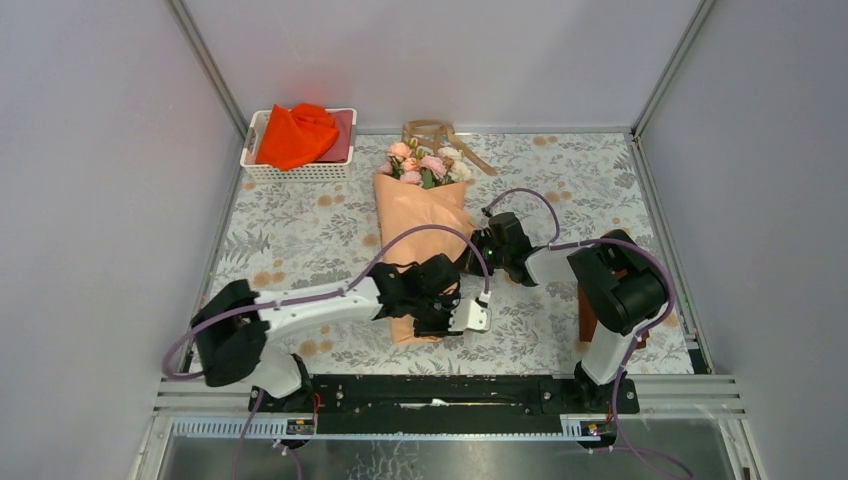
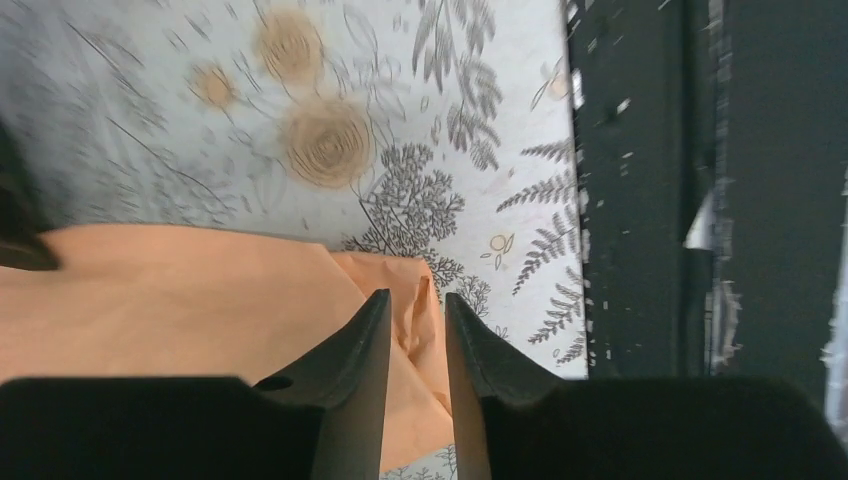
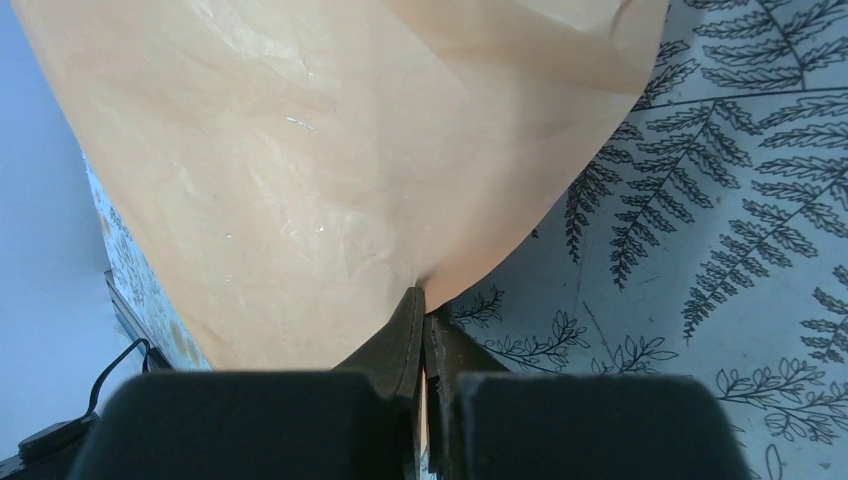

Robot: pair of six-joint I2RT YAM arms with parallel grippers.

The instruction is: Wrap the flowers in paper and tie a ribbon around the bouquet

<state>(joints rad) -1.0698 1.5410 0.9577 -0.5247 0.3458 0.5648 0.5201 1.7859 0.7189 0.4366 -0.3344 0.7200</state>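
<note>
The bouquet lies along the middle of the mat. Its pink and cream flowers (image 1: 428, 164) stick out at the far end of a cone of peach-orange paper (image 1: 420, 215). My left gripper (image 1: 432, 322) is over the cone's near tip. It is open a little, and a crumpled fold of paper (image 2: 418, 325) shows in the gap of the left gripper (image 2: 417, 297). My right gripper (image 1: 468, 258) is at the cone's right edge. In the right wrist view the right gripper (image 3: 425, 296) is shut on the edge of the paper (image 3: 330, 170). The tan ribbon (image 1: 440, 134) lies loose behind the blooms.
A white basket (image 1: 298, 172) holding a bright orange-red cloth (image 1: 296, 134) stands at the back left. The grey leaf-patterned mat (image 1: 300, 230) covers the table. The black base rail (image 1: 450, 392) runs along the near edge, close to the cone's tip. Grey walls close in both sides.
</note>
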